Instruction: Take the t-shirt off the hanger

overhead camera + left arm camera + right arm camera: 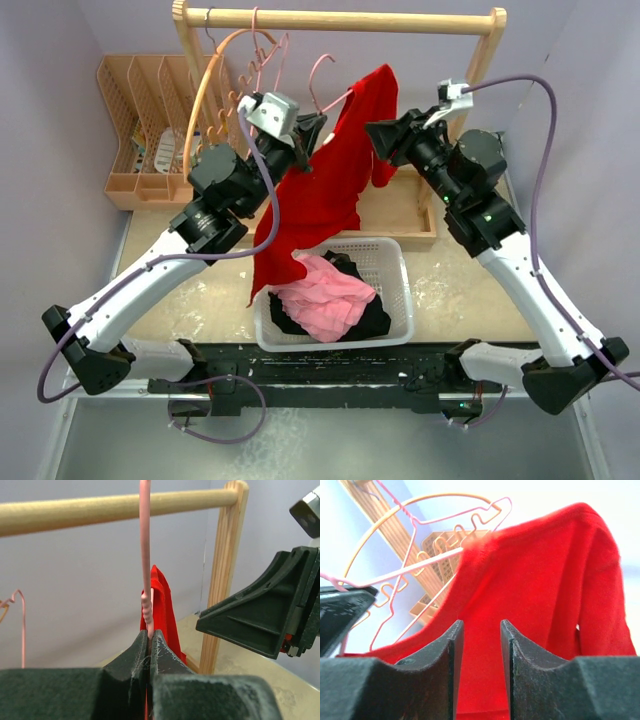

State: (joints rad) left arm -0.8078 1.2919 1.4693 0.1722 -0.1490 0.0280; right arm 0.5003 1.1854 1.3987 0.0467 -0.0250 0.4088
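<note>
Wooden rail (350,18) across top; red t-shirt (320,190) centre frame, draped over pink hanger (145,555), tail sagging toward basket (405,290). Left fingers (152,650) pinched on hanger neck, steadying it; right fingers (374,132) narrowly parted beside cloth, holding nothing.

The counter (440,290) is pale and speckled, with whitish scuffs. A white basket (404,300) sits on it at near centre. Behind the basket, on the far side, a wooden rack (412,218) stands on a shallow tray base. A tan slotted organizer (140,130) rests at the far left, just beside the rack's left post.
</note>
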